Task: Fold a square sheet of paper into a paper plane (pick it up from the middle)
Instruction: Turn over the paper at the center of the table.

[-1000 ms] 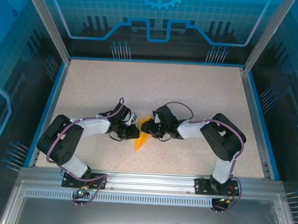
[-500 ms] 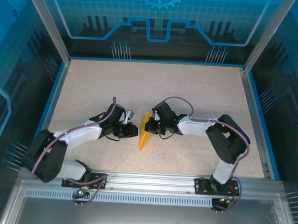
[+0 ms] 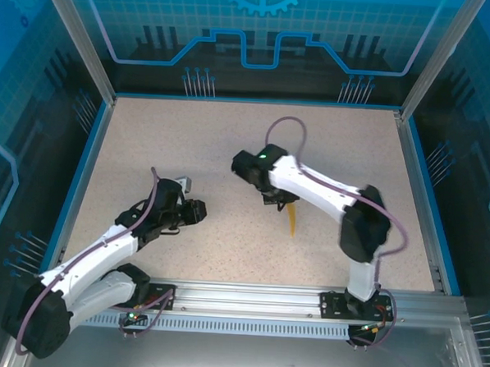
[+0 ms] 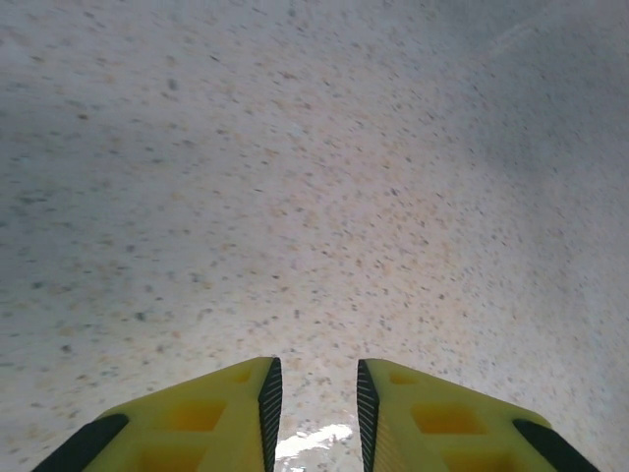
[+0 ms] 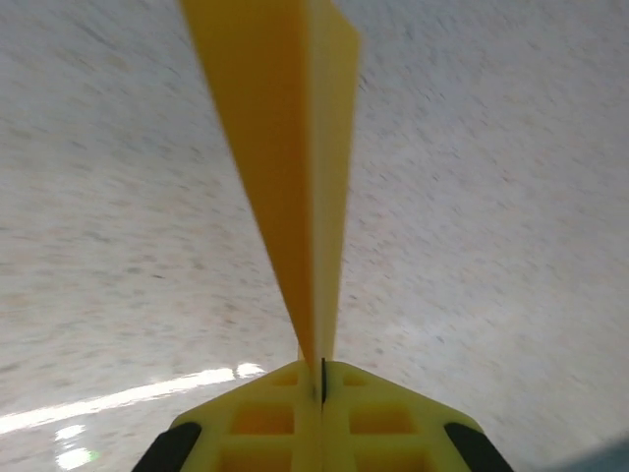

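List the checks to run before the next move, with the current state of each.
1. Grip: right gripper shut on the paper plane: ok.
2. Free arm: left gripper open, nothing between its jaws: ok.
3. Left gripper apart from the paper plane in the top view: ok.
4. Paper plane lifted off the table: ok.
5. Folds even and complete: cannot tell, seen edge-on and blurred.

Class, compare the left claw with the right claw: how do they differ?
The left claw is slightly open and empty; the right claw is shut on the paper plane. The left claw faces bare table; the right claw faces along the plane. Both have yellow fingers.
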